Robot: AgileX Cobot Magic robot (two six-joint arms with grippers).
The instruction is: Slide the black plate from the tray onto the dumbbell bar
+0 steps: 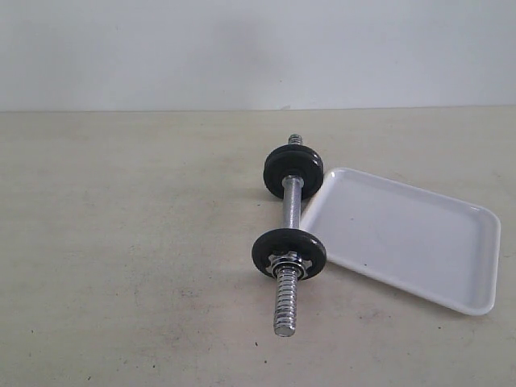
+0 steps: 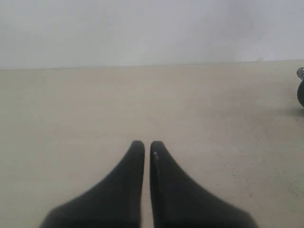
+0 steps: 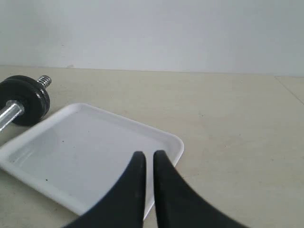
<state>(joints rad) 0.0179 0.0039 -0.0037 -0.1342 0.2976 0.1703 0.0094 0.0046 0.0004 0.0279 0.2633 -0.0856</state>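
The dumbbell bar [image 1: 292, 201] lies on the table, a chrome rod with threaded ends. Three black plates sit on it: two at the far end [image 1: 293, 169] and one nearer [image 1: 288, 252] with a silver nut [image 1: 288, 265] against it. The white tray [image 1: 403, 238] lies just right of the bar with nothing on it. Neither gripper shows in the exterior view. My left gripper [image 2: 147, 145] is shut on nothing over bare table, with a black plate [image 2: 301, 92] at the frame's edge. My right gripper [image 3: 148, 154] is shut and empty above a corner of the tray [image 3: 85, 152].
The table is a beige, slightly scuffed surface ending at a pale wall behind. The right wrist view also catches the far plates [image 3: 26, 99] and part of the bar [image 3: 9, 114] beside the tray.
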